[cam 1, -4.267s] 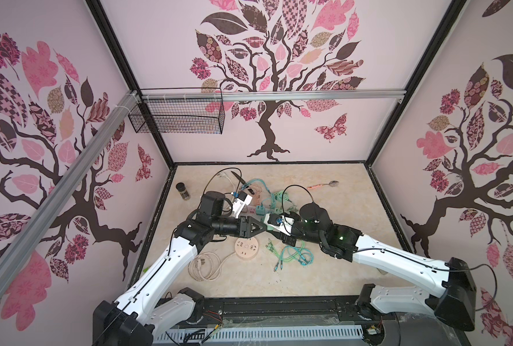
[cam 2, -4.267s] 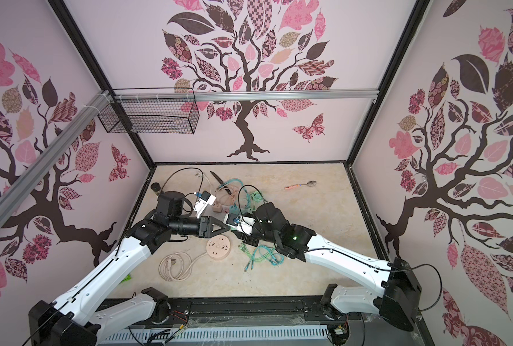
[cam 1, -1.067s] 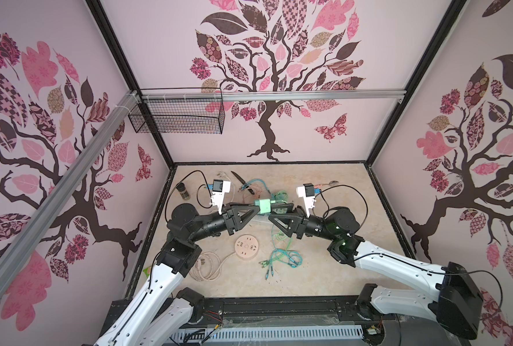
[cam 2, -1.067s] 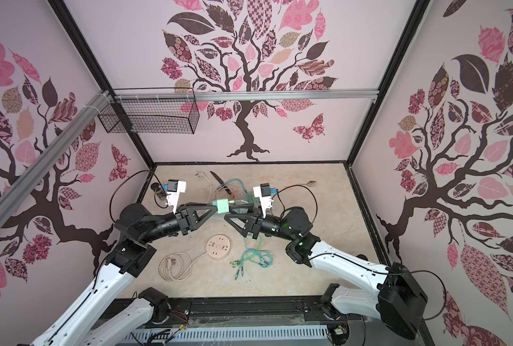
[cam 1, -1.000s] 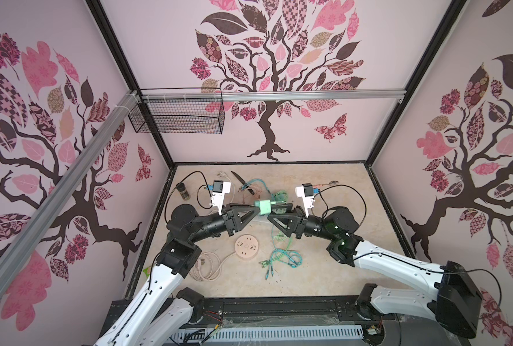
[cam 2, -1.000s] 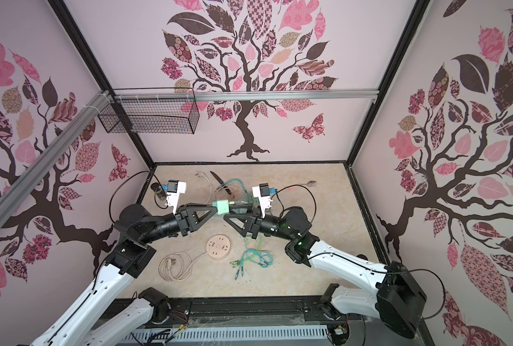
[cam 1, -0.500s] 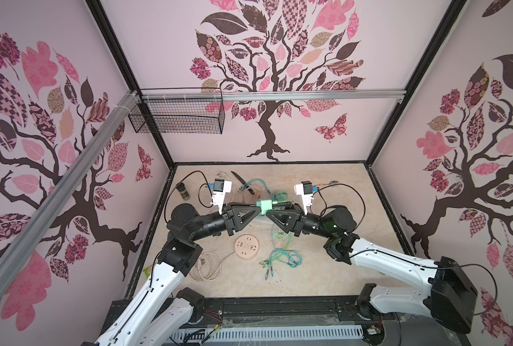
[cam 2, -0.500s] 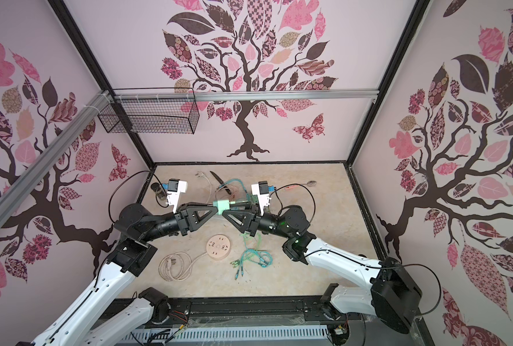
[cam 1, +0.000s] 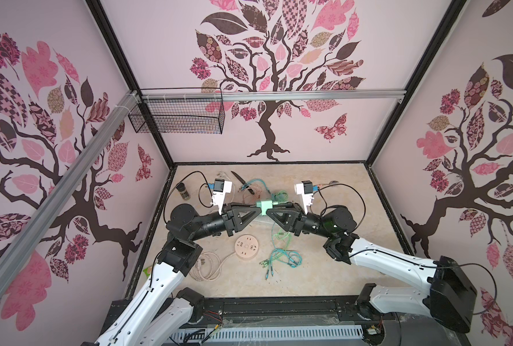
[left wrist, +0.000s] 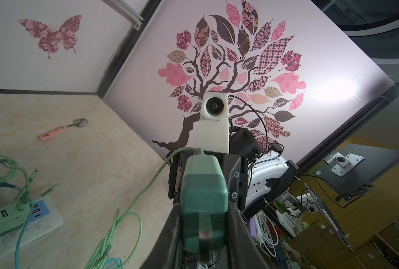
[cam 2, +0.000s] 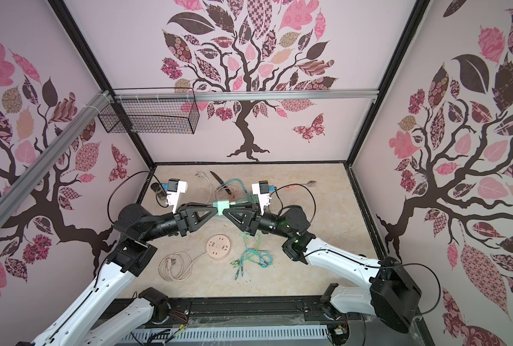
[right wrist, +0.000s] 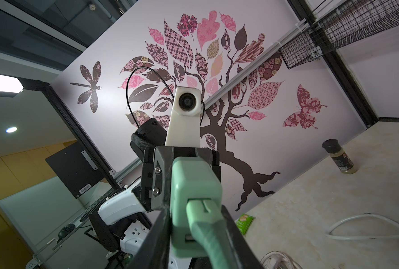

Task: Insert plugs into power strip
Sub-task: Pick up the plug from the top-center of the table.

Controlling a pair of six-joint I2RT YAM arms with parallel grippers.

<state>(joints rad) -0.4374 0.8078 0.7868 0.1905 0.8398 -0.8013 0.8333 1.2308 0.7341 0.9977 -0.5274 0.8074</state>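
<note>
A mint green plug (cam 1: 264,205) (cam 2: 221,205) hangs in mid-air above the table's middle, its green cable trailing down to the table. My left gripper (cam 1: 259,209) is shut on one end of it. My right gripper (cam 1: 268,211) faces it from the opposite side. The left wrist view shows the plug (left wrist: 203,198) pinched between dark fingers. In the right wrist view the same plug (right wrist: 195,186) sits between both fingers, which are closing on its sides. The white power strip (left wrist: 42,219) lies on the table with another mint plug (left wrist: 5,219) in it; the arms mostly hide it in both top views.
A round tan socket disc (cam 1: 247,247) with a coiled cream cord (cam 1: 207,269) lies near the front. Loose teal and green cables (cam 1: 279,257) lie beside it. A spice jar (cam 1: 184,191), a knife (cam 1: 238,179) and a pink-handled spoon (left wrist: 61,129) lie at the back.
Over the last second my right gripper's fingers have been closing on the mint plug that the left gripper holds. Both arms have stayed raised, almost still.
</note>
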